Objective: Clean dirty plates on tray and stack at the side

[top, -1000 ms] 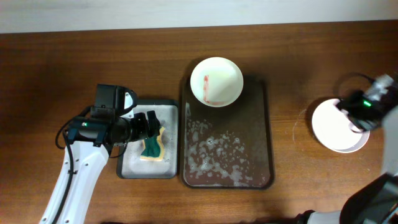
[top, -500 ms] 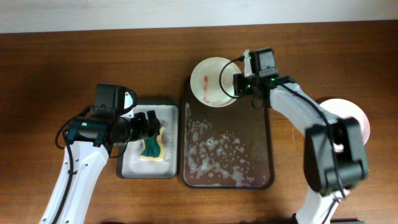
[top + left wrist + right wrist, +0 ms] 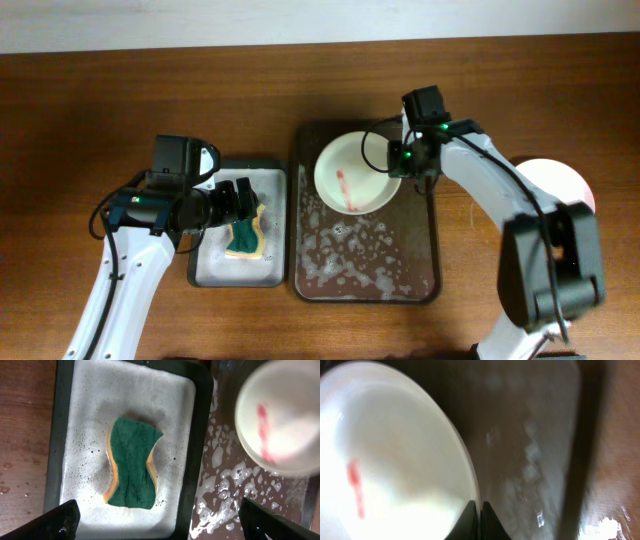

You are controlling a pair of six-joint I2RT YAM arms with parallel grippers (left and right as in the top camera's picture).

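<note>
Right pincer (image 3: 390, 163) grips a red-smeared plate (image 3: 350, 178) by its rim over the foamy tray (image 3: 410, 262), not yet scrubbed. A clean plate (image 3: 570, 182) lies well to its right. Left pincer (image 3: 242, 200) hangs spread above the sponge (image 3: 245, 236).

Table (image 3: 100, 100): brown wood w/ visible grain, slight sheen. Tray (image 3: 432, 250): dark brown, wet and glossy, foam patches. Plate (image 3: 368, 160): smooth glossy white, red smear; material can't tell. Sponge (image 3: 132, 462): rough green scourer top, yellow foam under. Sponge tray (image 3: 52, 460): black rim, sudsy white base. My left gripper (image 3: 160, 510): fingers matt black.
</note>
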